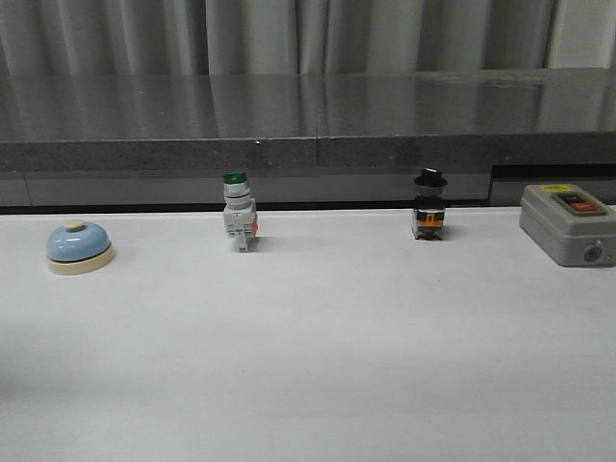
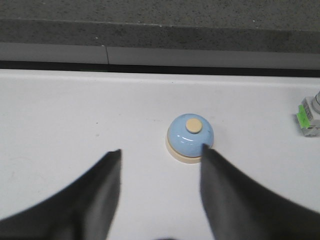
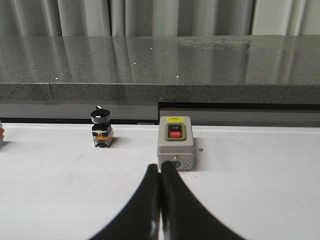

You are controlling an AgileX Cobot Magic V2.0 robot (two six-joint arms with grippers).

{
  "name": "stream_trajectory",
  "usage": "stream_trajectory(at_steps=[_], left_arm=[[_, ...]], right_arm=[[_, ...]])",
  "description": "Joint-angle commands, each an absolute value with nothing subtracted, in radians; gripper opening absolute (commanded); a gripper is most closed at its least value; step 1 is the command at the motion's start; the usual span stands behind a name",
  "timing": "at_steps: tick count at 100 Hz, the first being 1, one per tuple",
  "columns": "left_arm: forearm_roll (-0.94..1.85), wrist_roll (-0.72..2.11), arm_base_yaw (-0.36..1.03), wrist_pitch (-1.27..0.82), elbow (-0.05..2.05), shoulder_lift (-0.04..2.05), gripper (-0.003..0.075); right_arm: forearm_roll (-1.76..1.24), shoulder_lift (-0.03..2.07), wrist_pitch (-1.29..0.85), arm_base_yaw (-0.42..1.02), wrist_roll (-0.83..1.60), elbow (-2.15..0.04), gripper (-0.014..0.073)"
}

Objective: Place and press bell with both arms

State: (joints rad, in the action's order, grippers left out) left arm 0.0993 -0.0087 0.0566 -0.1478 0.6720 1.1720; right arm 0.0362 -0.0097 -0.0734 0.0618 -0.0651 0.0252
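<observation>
The light-blue bell (image 1: 79,246) with a cream base and cream button stands at the far left of the white table. In the left wrist view the bell (image 2: 190,138) sits just beyond my open left gripper (image 2: 161,151); one fingertip overlaps its edge and nothing is held. My right gripper (image 3: 160,167) is shut and empty, hovering in front of the grey box. Neither arm shows in the front view.
A green-capped white push-button switch (image 1: 238,214) and a black-knobbed switch (image 1: 429,206) stand along the table's back. A grey box with a red button and a yellow label is at the far right, also in the right wrist view (image 3: 175,142). A dark stone ledge (image 1: 308,120) runs behind.
</observation>
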Motion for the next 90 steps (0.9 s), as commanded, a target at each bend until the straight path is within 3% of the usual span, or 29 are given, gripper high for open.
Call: stream_trajectory(at_steps=[1, 7, 49, 90], left_arm=[[0.100, -0.007, 0.076, -0.127, 0.771, 1.230, 0.0582], [0.100, -0.007, 0.089, -0.192, 0.832, 1.295, 0.0633], [0.102, -0.007, 0.123, -0.709, 1.348, 1.718, 0.0602], [0.098, -0.015, 0.121, -0.801, 1.583, 1.975, 0.0599]], right_arm=[[0.049, -0.028, 0.017, 0.056, -0.063, 0.012, -0.0062], [0.049, -0.028, 0.017, 0.056, -0.063, 0.012, -0.0062], [0.049, -0.028, 0.017, 0.056, -0.063, 0.012, -0.0062], [0.049, -0.028, 0.017, 0.056, -0.063, 0.012, -0.0062]])
